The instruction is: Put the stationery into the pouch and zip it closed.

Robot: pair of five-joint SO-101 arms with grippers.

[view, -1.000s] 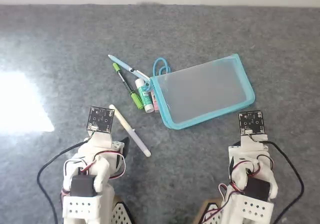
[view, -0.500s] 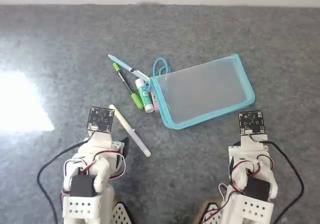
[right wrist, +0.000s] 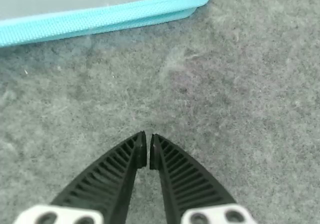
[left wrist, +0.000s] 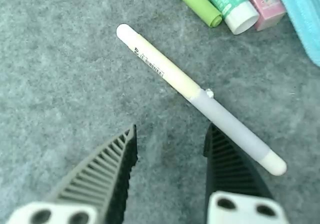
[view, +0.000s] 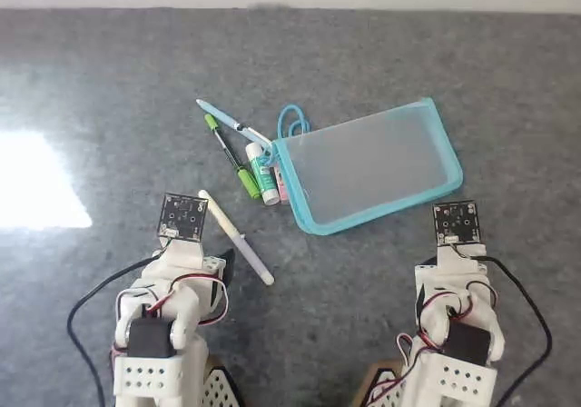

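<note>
Pen: a cream and grey pen (left wrist: 200, 96) lies alone on the grey mat (view: 109, 80), just ahead of the left gripper (left wrist: 170, 144) and apart from the pouch (view: 368, 166).
Pen risk: it is round and lies oblique to the jaws, so a squeeze off its middle would likely roll or swivel it away. One jaw tip sits close over the grey part and might land on the pen instead of straddling it.
Pen axis: in the high view it runs diagonally, cream end away from the arms and towards the left, grey end nearer the arms.
Left gripper: jaws spread, nothing between them.
Other stationery: a green marker (view: 231, 157), blue pen (view: 231, 123), glue stick (view: 263, 175) and pink eraser (view: 282, 187) cluster at the pouch's left short end.
Pouch: flat, long axis diagonal; whether the zip is open I cannot tell.
Pouch risk: nothing pins it, so pushing a pen in would probably slide it.
Right gripper (right wrist: 148, 149): jaws together, empty, near the pouch's edge but not touching.
</note>
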